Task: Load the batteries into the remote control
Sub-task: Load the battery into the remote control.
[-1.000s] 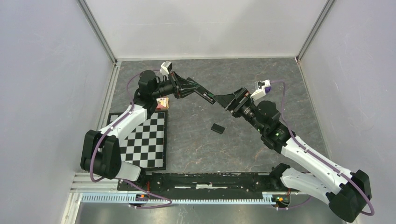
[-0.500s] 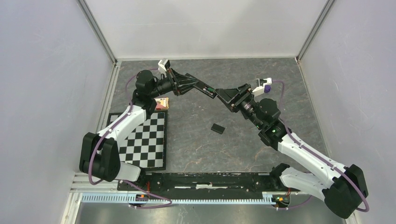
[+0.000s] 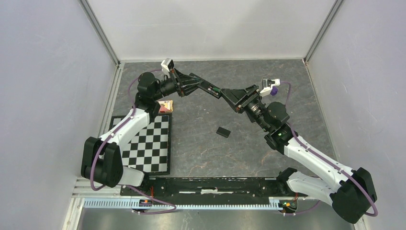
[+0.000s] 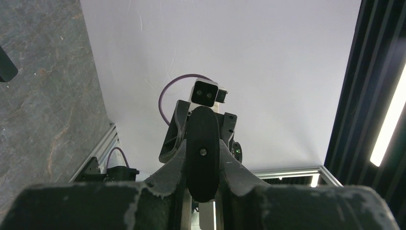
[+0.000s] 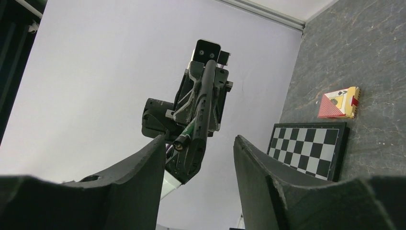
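Observation:
My left gripper (image 3: 193, 86) is shut on the remote control (image 3: 209, 90), a slim black bar held in the air and pointing right. In the left wrist view the remote (image 4: 203, 139) stands clamped between both fingers. My right gripper (image 3: 229, 97) is open at the remote's free end, with its fingers apart on either side of that end (image 5: 190, 160) and touching nothing. One of the batteries (image 5: 188, 132), with a green label and a metal tip, lies in the remote's open bay. A small black cover (image 3: 223, 131) lies flat on the table below.
A black-and-white checkerboard (image 3: 151, 143) lies at the left front, with a red and yellow card box (image 3: 166, 106) behind it. Grey walls close in the table on three sides. The arms' base rail (image 3: 210, 184) runs along the near edge.
My right gripper has moved up at the remote's free end, and its jaws have narrowed. My left gripper has shifted the remote slightly up.

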